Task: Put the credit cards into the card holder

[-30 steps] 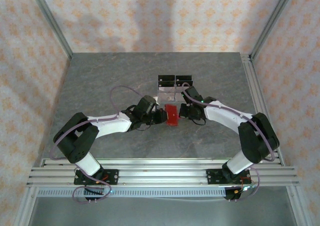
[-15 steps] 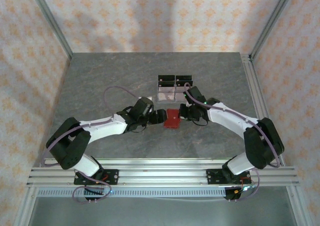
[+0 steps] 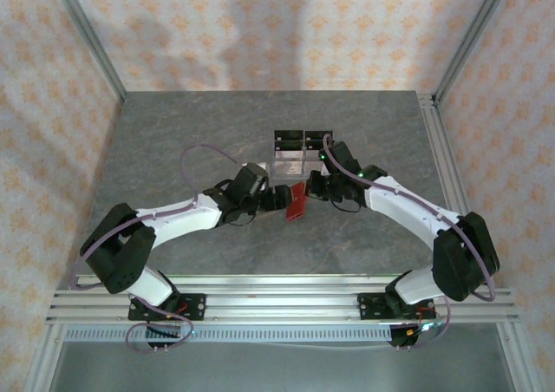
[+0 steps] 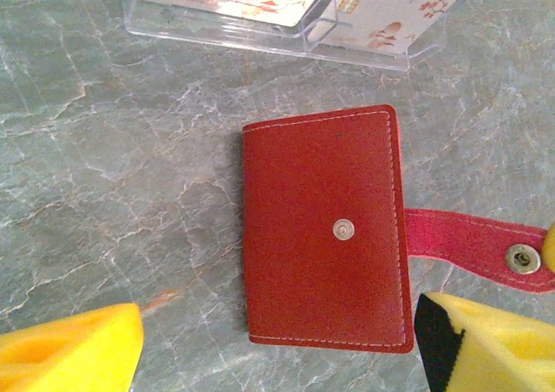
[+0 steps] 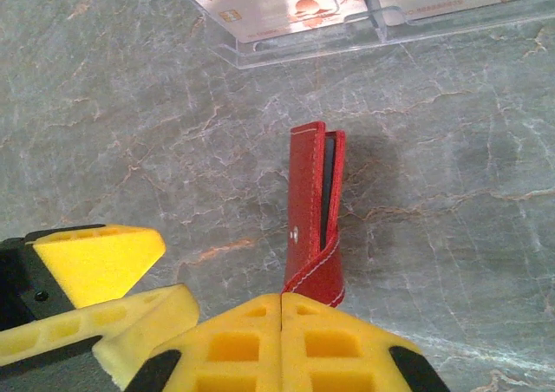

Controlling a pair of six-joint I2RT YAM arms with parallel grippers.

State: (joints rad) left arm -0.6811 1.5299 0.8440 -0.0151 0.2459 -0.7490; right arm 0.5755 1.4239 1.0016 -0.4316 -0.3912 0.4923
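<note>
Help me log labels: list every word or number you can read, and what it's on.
"VIP card": on a card in the clear stand, right wrist view.
"VIP card": on a card, left wrist view.
Other print on the cards: too blurred to read.
Wallet: no lettering visible.

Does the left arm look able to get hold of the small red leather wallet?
Probably yes: the open left claw faces the small red leather wallet with nothing between; the right claw pinches its strap.
</note>
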